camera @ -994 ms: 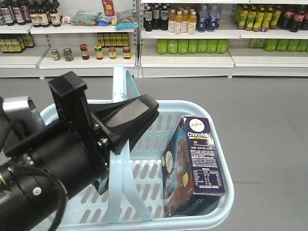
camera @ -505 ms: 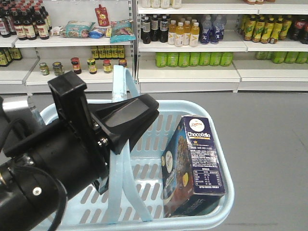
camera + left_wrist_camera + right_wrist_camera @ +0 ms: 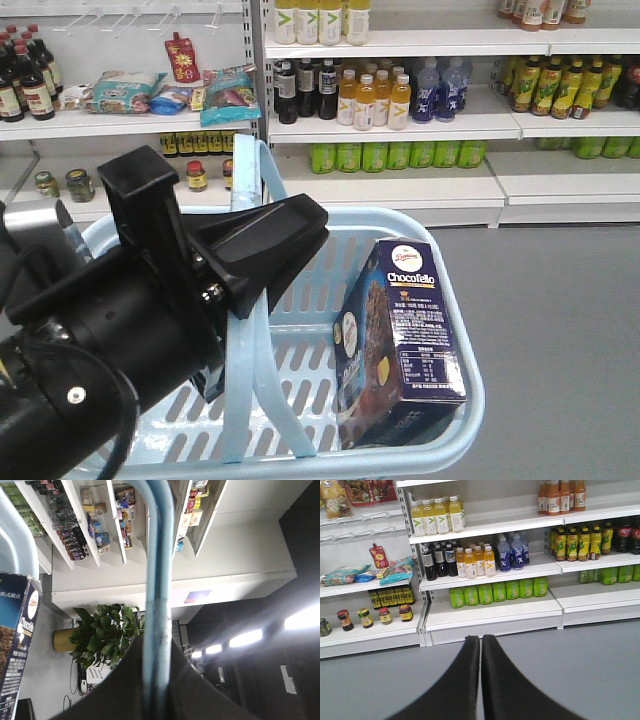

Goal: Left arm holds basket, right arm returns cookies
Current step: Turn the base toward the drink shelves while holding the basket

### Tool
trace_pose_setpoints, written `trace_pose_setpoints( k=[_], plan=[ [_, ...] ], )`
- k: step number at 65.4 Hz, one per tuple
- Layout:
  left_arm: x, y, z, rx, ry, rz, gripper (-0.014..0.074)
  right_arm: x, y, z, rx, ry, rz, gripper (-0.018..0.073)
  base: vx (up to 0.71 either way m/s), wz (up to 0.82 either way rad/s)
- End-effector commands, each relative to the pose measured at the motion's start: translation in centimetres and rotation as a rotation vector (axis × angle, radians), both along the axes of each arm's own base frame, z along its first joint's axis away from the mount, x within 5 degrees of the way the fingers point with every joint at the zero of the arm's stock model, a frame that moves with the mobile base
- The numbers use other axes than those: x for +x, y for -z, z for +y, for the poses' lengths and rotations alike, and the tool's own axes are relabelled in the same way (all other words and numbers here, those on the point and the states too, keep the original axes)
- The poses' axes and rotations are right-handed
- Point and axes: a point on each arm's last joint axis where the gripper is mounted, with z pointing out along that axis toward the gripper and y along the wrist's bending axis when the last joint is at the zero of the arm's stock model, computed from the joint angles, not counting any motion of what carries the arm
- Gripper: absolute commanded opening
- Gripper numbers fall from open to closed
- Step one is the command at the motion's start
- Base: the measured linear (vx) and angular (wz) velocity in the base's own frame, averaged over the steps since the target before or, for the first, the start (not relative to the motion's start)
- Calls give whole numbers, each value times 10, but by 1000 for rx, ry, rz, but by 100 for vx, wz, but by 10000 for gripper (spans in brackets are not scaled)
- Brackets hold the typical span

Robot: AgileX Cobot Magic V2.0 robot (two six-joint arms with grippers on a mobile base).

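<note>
Here, the left pincer (image 3: 292,232) is clenching the two flat handles (image 3: 250,170) of the single light blue basket (image 3: 468,395), its wedge-shaped fingers closing on them where they rise together. The right pincer (image 3: 481,647) is clenching nothing, its two black fingers pressing almost together with only a thin slit between them.

One box of cookies (image 3: 405,335) is standing inside the basket, leaning against the wall on the right of the front view with its white logo uppermost.

The front view is showing the box and part of the basket. The left wrist view is catching a blue handle running down between the dark fingers, an edge of the box at the left, and a potted plant (image 3: 107,635) that no other view is showing. The right wrist view is showing neither basket nor box, only the grey floor (image 3: 580,665) and the shelves (image 3: 490,612) of bottles and jars.

The left arm (image 3: 95,350) is reaching in from the lower left, slanting up over the basket's rim. The right pincer is pointing level at the shelves.
</note>
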Motion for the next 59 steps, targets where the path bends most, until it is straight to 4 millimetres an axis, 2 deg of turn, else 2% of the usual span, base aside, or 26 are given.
trace_pose_setpoints(
  k=[1,59],
  plan=[
    [-2,-23,7,-78,-42,-100,-8,0,-7,-1,-17,11,-87,-8,51,-13],
    [-1,-23,7,-77,-42,-99,-8,0,-7,-1,-17,11,-85,-8,48,-17]
  ],
)
